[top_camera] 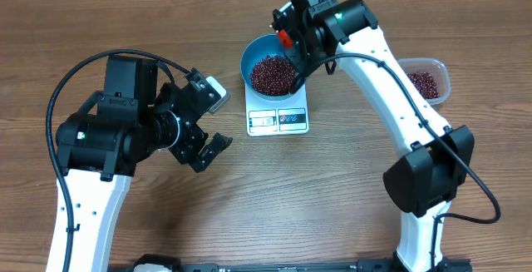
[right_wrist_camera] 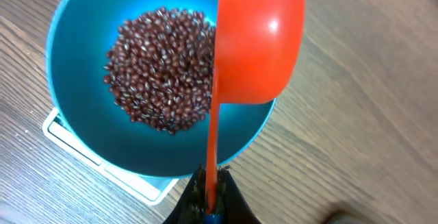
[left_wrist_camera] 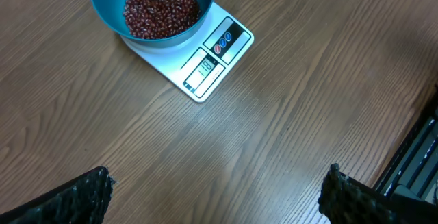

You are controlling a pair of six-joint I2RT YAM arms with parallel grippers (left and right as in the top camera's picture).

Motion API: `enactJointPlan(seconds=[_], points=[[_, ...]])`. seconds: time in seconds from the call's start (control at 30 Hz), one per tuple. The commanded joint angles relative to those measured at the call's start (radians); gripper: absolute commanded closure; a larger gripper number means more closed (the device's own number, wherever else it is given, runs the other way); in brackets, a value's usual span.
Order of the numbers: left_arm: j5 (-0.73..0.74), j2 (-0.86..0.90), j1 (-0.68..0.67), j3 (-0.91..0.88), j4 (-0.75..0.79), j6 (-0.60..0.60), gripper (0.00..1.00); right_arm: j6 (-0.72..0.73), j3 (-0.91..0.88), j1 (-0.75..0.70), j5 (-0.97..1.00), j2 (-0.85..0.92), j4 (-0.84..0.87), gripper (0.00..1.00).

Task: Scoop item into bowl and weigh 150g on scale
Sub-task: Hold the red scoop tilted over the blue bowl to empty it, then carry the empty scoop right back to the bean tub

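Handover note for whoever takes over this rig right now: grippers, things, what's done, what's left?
Left gripper: open, empty, hovering clear of the scale.
Right gripper: shut on the red scoop, tipped sideways over the blue bowl.
Bowl sits on the scale, holding beans; more in the clear tub.
Done: beans in bowl. Left: check the display, unreadable here, and adjust to target.

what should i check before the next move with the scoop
1. Round blue bowl sits on flat white square scale: ok.
2. Scale display readable against target: cannot tell, digits blurred.
3. Red plastic scoop clamped by its handle in right gripper: ok.
4. Scoop emptied over the small red-brown beans: cannot tell, only its back shows.
5. Left gripper open, away from scale: ok.
6. Clear plastic tub holds more beans: ok.
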Motion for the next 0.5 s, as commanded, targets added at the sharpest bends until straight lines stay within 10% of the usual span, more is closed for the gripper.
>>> enactJointPlan(seconds=[0.0,0.47], points=[[0.015,0.002,0.004,0.014,0.0,0.022,0.0,-0.012,0.033,0.027,0.063,-0.063,0.011,0.96],[0.015,0.002,0.004,0.014,0.0,0.022,0.0,-0.004,0.033,0.013,0.3,-0.213,-0.077,0.96]])
